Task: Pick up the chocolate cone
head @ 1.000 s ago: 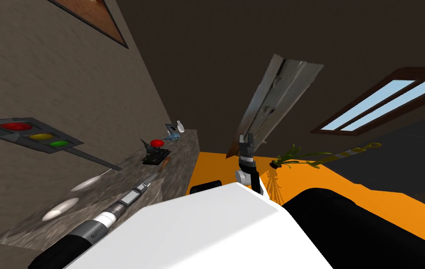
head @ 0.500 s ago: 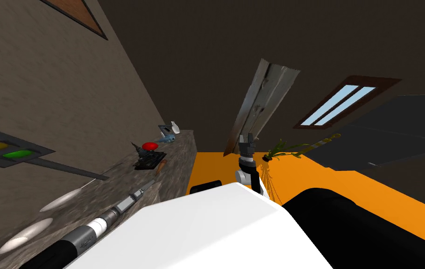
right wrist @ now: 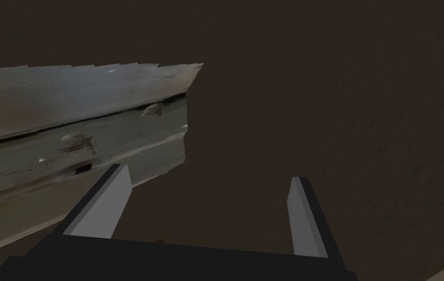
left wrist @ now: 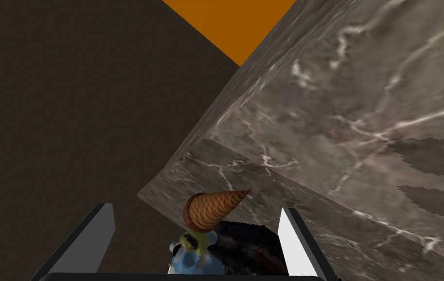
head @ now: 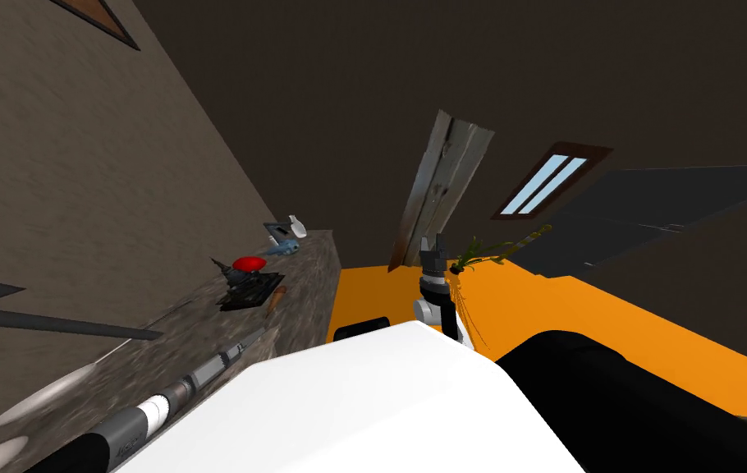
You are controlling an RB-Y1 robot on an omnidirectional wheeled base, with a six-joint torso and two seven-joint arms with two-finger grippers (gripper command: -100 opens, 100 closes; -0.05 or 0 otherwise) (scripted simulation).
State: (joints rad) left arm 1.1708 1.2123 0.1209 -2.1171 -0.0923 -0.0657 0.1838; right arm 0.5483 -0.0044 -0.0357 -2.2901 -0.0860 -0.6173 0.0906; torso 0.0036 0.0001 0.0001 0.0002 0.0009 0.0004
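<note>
The chocolate cone (left wrist: pixel 213 210), a brown waffle cone with a dark rim, lies on its side on the marble counter (left wrist: pixel 362 127) near the counter's edge. It lies beside a dark object (left wrist: pixel 248 249), with a small blue figure (left wrist: pixel 191 253) farther along the counter. My left gripper (left wrist: pixel 196 209) is open, and the cone lies between and just beyond its fingertips without touching them. In the head view the cone (head: pixel 276 300) lies beside a dark tray (head: pixel 247 292), with my left gripper (head: pixel 255 335) stretched along the counter a short way from it. My right gripper (head: pixel 433 245) is raised over the floor, and the right wrist view shows it (right wrist: pixel 209 180) open and holding nothing.
Farther along the counter (head: pixel 314 271) stand a red object (head: pixel 249 264), a blue figure (head: pixel 283 245) and a white vase (head: pixel 295 226). White plates (head: pixel 43 392) lie near me. A potted plant (head: pixel 478 250) and a leaning wooden panel (head: pixel 437 193) stand on the orange floor (head: pixel 528 320).
My head view has swung, so the counter things and the window slid left and the traffic-light model has nearly left the picture. My right arm keeps its pose; my left arm has shifted left and down in the head view.
</note>
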